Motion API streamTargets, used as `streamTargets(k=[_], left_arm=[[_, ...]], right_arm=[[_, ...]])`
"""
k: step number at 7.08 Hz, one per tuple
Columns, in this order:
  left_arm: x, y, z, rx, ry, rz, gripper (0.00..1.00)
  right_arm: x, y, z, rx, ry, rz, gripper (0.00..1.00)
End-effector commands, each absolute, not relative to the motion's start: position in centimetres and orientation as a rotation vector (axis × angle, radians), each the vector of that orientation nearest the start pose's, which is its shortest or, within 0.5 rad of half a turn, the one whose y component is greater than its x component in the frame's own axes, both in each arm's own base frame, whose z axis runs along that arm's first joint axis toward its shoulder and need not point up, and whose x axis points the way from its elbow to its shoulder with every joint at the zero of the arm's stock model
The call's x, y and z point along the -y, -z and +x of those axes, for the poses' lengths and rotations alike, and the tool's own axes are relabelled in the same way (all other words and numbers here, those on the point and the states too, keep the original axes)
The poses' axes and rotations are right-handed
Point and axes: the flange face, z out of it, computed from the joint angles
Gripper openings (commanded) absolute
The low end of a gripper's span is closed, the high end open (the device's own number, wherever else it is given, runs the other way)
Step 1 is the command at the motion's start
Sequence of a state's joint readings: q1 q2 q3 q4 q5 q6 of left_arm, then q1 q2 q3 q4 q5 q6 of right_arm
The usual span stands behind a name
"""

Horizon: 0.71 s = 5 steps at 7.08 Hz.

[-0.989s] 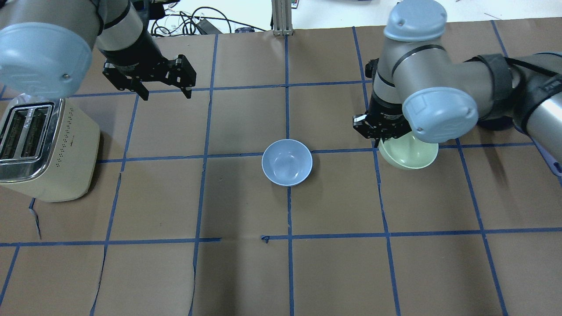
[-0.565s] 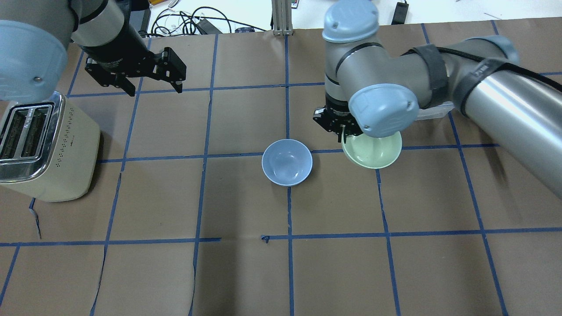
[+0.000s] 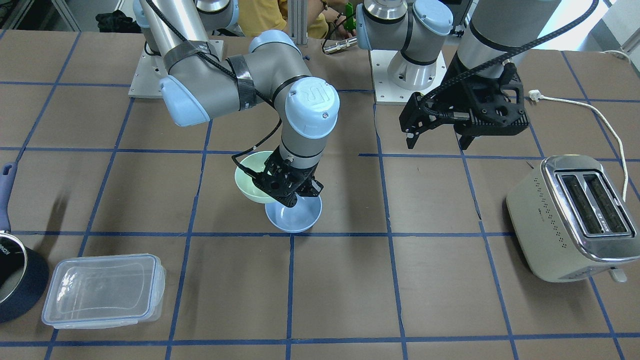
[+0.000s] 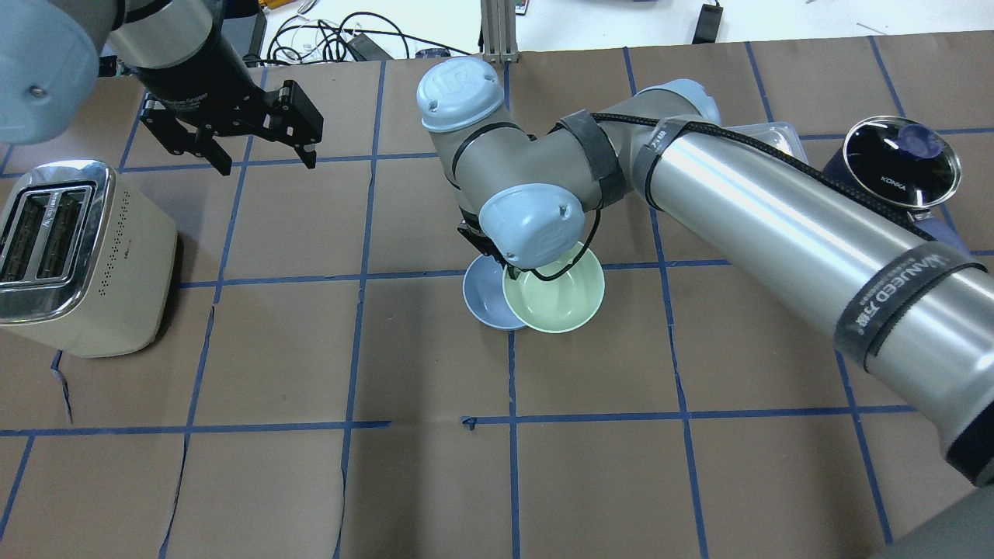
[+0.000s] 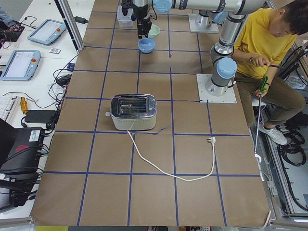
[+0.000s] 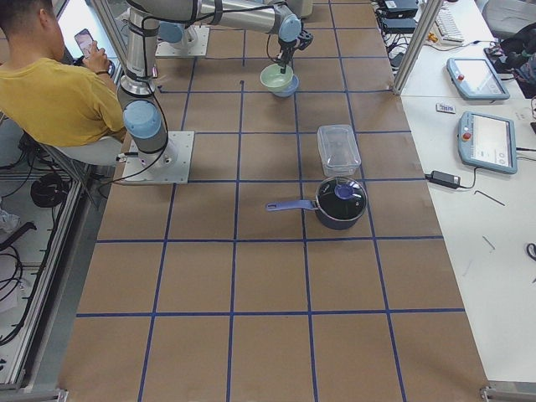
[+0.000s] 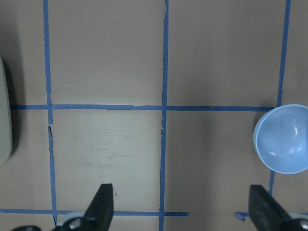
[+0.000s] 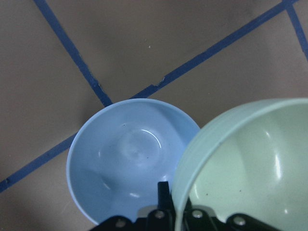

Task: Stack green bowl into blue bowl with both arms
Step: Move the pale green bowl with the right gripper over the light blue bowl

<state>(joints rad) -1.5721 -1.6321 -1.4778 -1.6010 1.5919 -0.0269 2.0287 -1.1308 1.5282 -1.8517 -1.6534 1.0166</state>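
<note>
Partly over the blue bowl (image 4: pixel 481 296), the right fingers (image 8: pixel 163 195) pinch the green bowl (image 4: pixel 561 293) by its rim; it seems light, stiff, slick. The left fingers (image 7: pixel 103 203) stand apart.

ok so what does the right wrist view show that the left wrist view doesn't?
Only the right wrist view: the green bowl, its rim pinched by the right gripper, and partly over the blue bowl, not yet nested in it.

Only the left wrist view: the left gripper, open and empty above the table, and a sliver of the toaster at the view's left edge.

Both: the blue bowl, upright and empty, on brown paper crossed by blue tape lines.
</note>
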Motion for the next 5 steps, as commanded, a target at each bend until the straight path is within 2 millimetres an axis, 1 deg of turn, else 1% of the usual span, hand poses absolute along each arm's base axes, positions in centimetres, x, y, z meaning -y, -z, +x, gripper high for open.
streamTargets(k=[1,2,3,4,5], left_arm=[[51.8,-50.0,-13.4,-3.118,-0.007,-0.033,1.00],[51.8,-50.1,-13.4,-3.118,-0.002,-0.033,1.00],[51.8,-49.9,-13.4,-3.118,-0.007,-0.033,1.00],[51.8,-50.0,-13.4,-3.118,-0.004,-0.033,1.00],[51.9,-49.9,-13.3,-3.118,-0.007,-0.036,1.00]], right_arm=[[53.4,-28.5,41.3,-3.138,-0.031,0.908,0.00],[54.1,-27.8,42.3,-3.136,-0.034,0.918,0.00],[53.8,-26.5,43.3,-3.151,-0.056,0.901,0.00],[53.7,-25.8,43.6,-3.128,-0.104,0.906,0.00],[53.7,-25.8,43.6,-3.130,-0.111,0.906,0.00]])
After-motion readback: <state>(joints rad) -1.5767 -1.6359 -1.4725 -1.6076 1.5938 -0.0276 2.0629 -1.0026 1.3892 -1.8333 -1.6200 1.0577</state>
